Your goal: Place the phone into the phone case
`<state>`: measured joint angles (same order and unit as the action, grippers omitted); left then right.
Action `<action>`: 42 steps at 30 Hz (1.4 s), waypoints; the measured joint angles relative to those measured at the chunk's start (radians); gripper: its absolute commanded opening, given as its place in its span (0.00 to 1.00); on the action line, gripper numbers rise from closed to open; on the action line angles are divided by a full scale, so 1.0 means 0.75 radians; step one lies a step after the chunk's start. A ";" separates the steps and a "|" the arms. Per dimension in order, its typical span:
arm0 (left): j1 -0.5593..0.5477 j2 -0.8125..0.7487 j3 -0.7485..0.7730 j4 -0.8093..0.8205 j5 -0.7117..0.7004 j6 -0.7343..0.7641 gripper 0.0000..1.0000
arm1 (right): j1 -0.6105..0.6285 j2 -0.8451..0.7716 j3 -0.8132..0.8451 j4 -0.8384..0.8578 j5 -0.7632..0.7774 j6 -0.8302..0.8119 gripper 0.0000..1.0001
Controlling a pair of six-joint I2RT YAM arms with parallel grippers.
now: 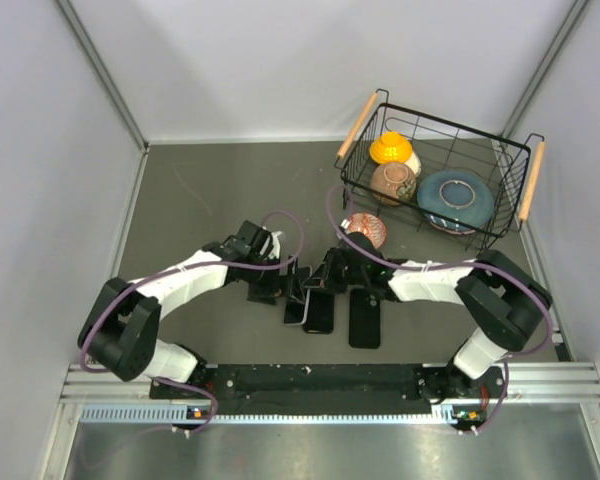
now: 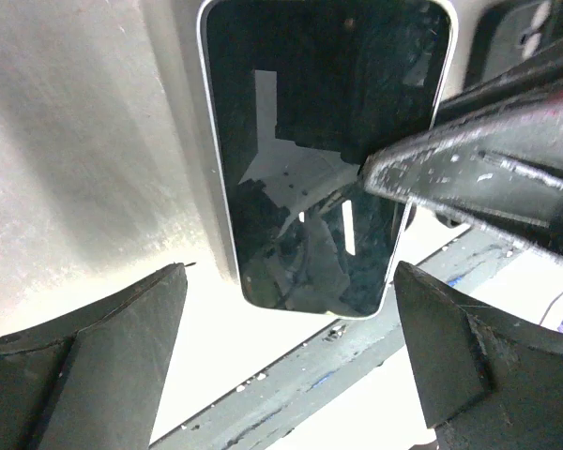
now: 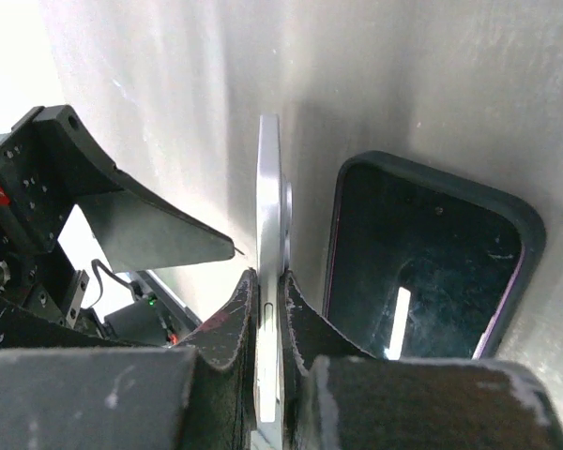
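We are judging a slip to be the main risk. The right claw (image 3: 270,281) is pinching the phone (image 3: 269,187) only across its thin silver edge. Any twist while tipping it toward the phone case (image 3: 422,272) could be letting it pivot or drop flat on the surface (image 1: 200,200), short of the case. A second risk is a corner catching on the case's raised rim and shoving the case away, since nothing is pinning it down. The left claw (image 2: 289,281) could also be knocking the screen if it is moving in closer.

The right claw is clamping firmly on the phone, its fingers apart only by the phone's thickness. The phone is standing on edge just left of the case, which is lying open side up near the table's front edge. We are not able to tell whether the phone's lower edge is touching the surface. The left claw is spread wide and gripping nothing, its fingers flanking one end of the phone without touching it.
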<state>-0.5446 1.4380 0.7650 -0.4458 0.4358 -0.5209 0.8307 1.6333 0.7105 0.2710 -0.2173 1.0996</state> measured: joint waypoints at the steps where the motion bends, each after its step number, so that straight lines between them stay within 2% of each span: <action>1: 0.000 -0.023 0.005 -0.016 -0.004 0.001 0.98 | -0.009 -0.019 0.005 -0.023 0.001 -0.012 0.00; 5: 0.000 -0.128 0.049 -0.080 -0.008 0.010 0.93 | -0.086 -0.155 0.006 -0.127 -0.011 -0.068 0.00; 8: 0.000 -0.199 0.101 -0.109 -0.001 0.020 0.77 | -0.157 -0.298 0.005 -0.228 -0.039 -0.117 0.00; 9: 0.000 -0.215 0.115 -0.112 0.004 0.024 0.58 | -0.185 -0.354 0.005 -0.275 -0.051 -0.141 0.00; 12: -0.001 -0.237 0.134 -0.110 0.024 0.025 0.34 | -0.269 -0.528 0.010 -0.477 -0.084 -0.239 0.00; 13: -0.001 -0.237 0.134 -0.109 0.028 0.024 0.21 | -0.291 -0.571 0.013 -0.545 -0.095 -0.268 0.00; 14: -0.002 -0.235 0.134 -0.109 0.033 0.022 0.14 | -0.321 -0.620 0.014 -0.616 -0.109 -0.302 0.00; 15: -0.004 -0.231 0.134 -0.109 0.038 0.015 0.03 | -0.356 -0.670 0.013 -0.691 -0.127 -0.337 0.00; 16: -0.009 -0.226 0.135 -0.105 0.041 0.013 0.00 | -0.382 -0.704 0.013 -0.746 -0.136 -0.363 0.00; 21: -0.095 -0.142 0.173 -0.066 0.033 -0.020 0.00 | -0.512 -0.818 0.002 -0.993 -0.202 -0.504 0.00; 28: -0.264 0.067 0.275 0.049 -0.004 -0.082 0.00 | -0.527 -0.785 -0.062 -1.121 -0.262 -0.612 0.00; 35: -0.380 0.314 0.376 0.137 -0.044 -0.115 0.00 | -0.527 -0.726 -0.096 -1.122 -0.266 -0.674 0.00; 42: -0.427 0.405 0.384 0.196 -0.055 -0.146 0.00 | -0.538 -0.652 -0.171 -1.043 -0.290 -0.682 0.00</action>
<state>-0.8650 1.7420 1.0531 -0.2985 0.3943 -0.6304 0.4274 1.1446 0.5823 -0.5110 -0.4347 0.5880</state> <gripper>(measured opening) 0.009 0.037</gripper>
